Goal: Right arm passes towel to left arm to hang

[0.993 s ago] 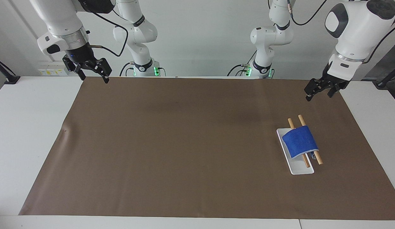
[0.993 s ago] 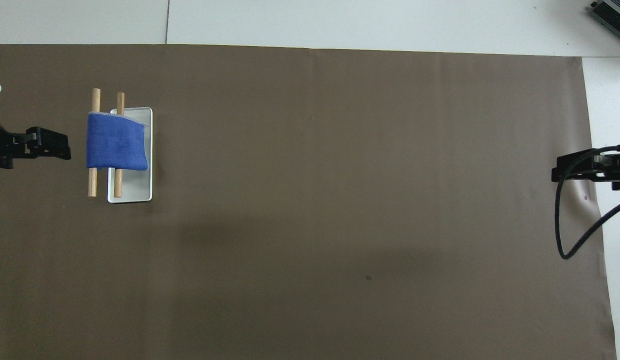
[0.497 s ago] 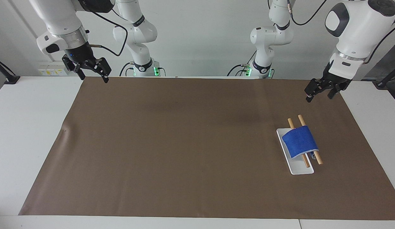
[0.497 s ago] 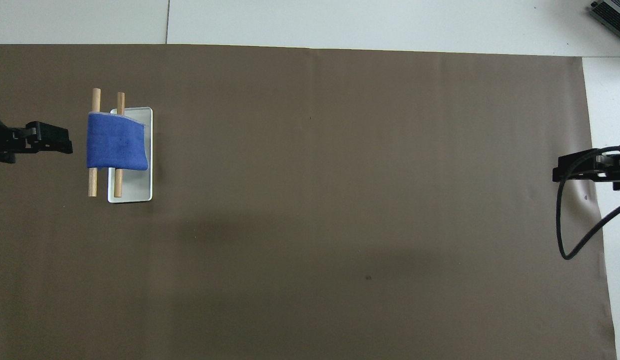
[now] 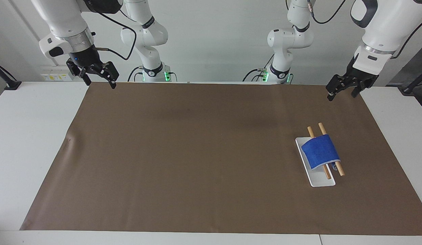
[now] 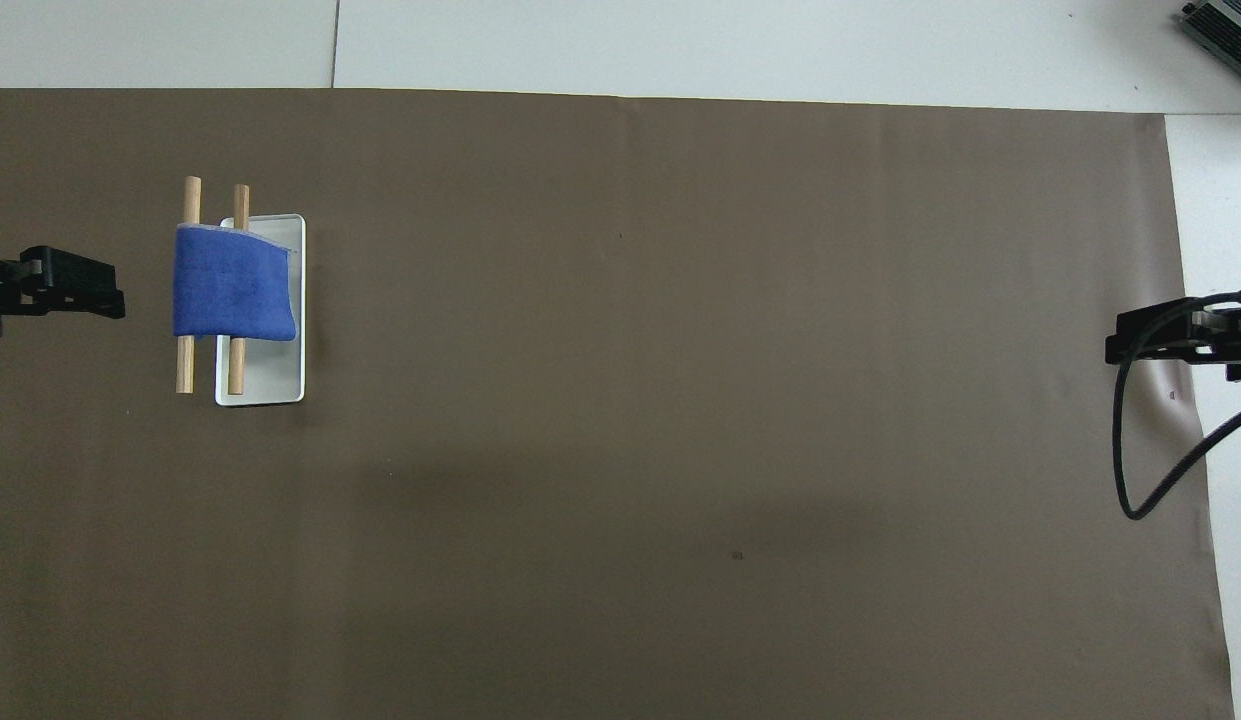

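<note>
**Left gripper lifts away from the hung towel**

Over the last second the left gripper (image 5: 343, 90) has risen and drawn back toward the edge of the brown mat (image 5: 197, 153) at its own end of the table (image 5: 20, 136); in the overhead view it has slid toward that view's edge. The right gripper (image 5: 97, 77) has barely shifted, and the towel (image 5: 320, 151) has not moved.

Both grippers hang in the air with fingers spread wide and nothing between them, the right one over the mat's edge at the right arm's end.

The facing view shows both white arms, their silver wrist rings and green lights at the bases; the overhead view shows only the black gripper tips (image 6: 55, 290) and the right arm's looping cable (image 6: 1130, 470).

The towel, bright blue and fuzzy with a pale edge, is draped across two round wooden rods (image 6: 188, 365) that stand above a white rounded-corner tray (image 6: 270, 385), toward the left arm's end. The mat is smooth and matte. No writing is legible.
</note>
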